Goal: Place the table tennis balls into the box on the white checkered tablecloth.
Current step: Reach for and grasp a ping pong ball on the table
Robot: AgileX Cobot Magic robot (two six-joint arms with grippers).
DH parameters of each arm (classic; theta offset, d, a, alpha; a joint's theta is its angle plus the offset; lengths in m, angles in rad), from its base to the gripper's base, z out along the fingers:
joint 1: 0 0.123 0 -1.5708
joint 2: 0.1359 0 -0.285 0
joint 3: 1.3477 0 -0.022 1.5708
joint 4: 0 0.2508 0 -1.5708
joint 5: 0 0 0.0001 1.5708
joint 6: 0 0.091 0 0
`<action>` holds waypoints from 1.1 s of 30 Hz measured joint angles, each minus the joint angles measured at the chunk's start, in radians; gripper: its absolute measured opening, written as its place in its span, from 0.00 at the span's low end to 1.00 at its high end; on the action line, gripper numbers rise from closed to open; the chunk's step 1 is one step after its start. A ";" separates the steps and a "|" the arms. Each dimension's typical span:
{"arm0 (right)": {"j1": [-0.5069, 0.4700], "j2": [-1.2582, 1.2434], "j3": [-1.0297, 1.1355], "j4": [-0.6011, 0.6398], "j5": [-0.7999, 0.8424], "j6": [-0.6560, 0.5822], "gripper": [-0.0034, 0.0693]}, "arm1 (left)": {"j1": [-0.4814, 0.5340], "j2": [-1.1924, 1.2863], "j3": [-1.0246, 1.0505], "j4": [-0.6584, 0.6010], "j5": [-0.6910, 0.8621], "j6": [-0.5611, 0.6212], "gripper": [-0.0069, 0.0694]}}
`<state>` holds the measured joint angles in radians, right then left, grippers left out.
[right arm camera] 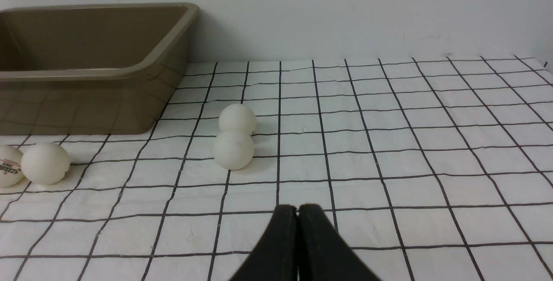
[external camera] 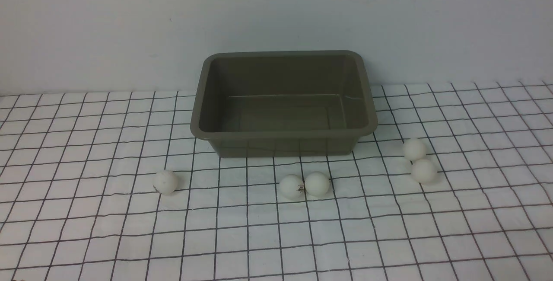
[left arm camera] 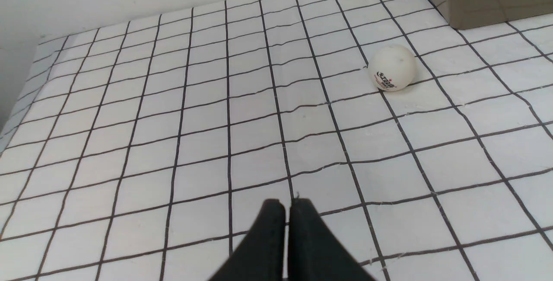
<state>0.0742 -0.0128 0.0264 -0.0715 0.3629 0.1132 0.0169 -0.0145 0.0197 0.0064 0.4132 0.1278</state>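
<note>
Five white balls (external camera: 317, 184) on checkered tablecloth (external camera: 108, 229), olive box (external camera: 281, 134) empty — upright

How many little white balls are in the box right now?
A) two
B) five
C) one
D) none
D: the box is empty inside, and all five balls lie outside it on the checkered tablecloth.

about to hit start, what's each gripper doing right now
Left gripper: closed, holding nothing.
Right gripper: closed, holding nothing.
</note>
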 joint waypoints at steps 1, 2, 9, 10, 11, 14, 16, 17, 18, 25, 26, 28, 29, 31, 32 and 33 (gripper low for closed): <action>0.000 0.000 0.000 0.000 0.000 -0.001 0.02 | 0.000 0.000 0.000 0.000 0.000 0.000 0.09; 0.000 0.000 0.000 0.000 0.000 0.000 0.02 | 0.000 0.000 0.000 0.000 0.000 0.000 0.09; 0.000 0.000 0.000 0.000 0.000 -0.010 0.02 | 0.000 0.000 0.000 0.000 0.000 0.000 0.09; 0.000 0.000 0.000 0.000 0.000 -0.010 0.02 | 0.000 0.000 0.000 0.000 0.000 0.000 0.09; 0.000 0.000 0.000 0.000 0.000 -0.010 0.02 | 0.000 0.000 0.000 0.000 0.000 0.000 0.09; 0.000 0.000 0.000 0.000 0.000 -0.010 0.02 | 0.000 0.000 0.000 0.000 0.000 0.000 0.09; 0.000 0.000 0.000 0.000 0.000 -0.010 0.02 | 0.000 0.000 0.000 0.000 0.000 0.000 0.09; 0.000 0.000 0.000 0.000 0.000 -0.010 0.02 | 0.000 0.000 0.000 0.000 0.000 0.000 0.09; 0.000 0.000 0.000 0.000 0.000 -0.010 0.02 | 0.000 0.000 0.000 0.000 0.000 0.000 0.09; 0.000 0.000 0.000 -0.001 0.000 -0.010 0.02 | 0.000 0.000 0.000 0.000 0.000 0.000 0.09; 0.000 0.000 0.000 -0.001 0.000 -0.010 0.02 | 0.000 0.000 0.000 0.000 0.000 0.000 0.09; 0.000 0.000 0.000 0.000 -0.001 -0.009 0.02 | 0.000 0.000 0.000 0.000 0.000 0.000 0.09; 0.000 0.000 0.000 0.007 -0.007 -0.002 0.02 | 0.000 0.000 0.000 0.000 0.000 0.000 0.09; 0.000 0.000 0.001 0.046 -0.029 0.020 0.02 | 0.000 0.000 0.000 0.000 0.000 0.000 0.09; 0.000 0.000 0.002 0.088 -0.046 0.043 0.02 | 0.000 0.000 0.000 0.000 0.000 0.000 0.09; 0.000 0.000 0.002 0.119 -0.059 0.060 0.02 | 0.000 0.000 0.000 0.000 0.000 0.000 0.09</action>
<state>0.0742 -0.0128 0.0285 0.0471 0.3043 0.1734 0.0169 -0.0145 0.0197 0.0064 0.4132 0.1278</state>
